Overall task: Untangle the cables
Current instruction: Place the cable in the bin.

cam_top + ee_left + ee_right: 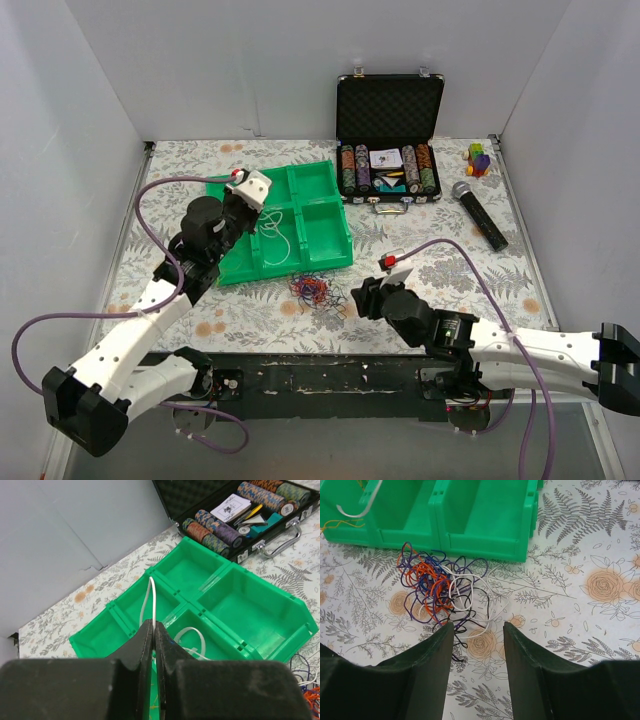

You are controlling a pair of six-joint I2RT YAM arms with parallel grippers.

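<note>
Left arm (150, 310) is reaching over green tray (260, 625), left claw (153, 625) clamping a white cable (152, 592); right arm (520, 350) is stretching low, right claw (478, 626) hanging apart beside tangled cables (437, 587) on counter (600, 645).

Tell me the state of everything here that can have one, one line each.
left claw: shut on a white cable, above the green tray
right claw: open, empty, at the edge of the cable tangle
cable tangle: knotted, not gripped
green tray: upright, white loops in one compartment
chip case: lid open
microphone: lying flat
</note>
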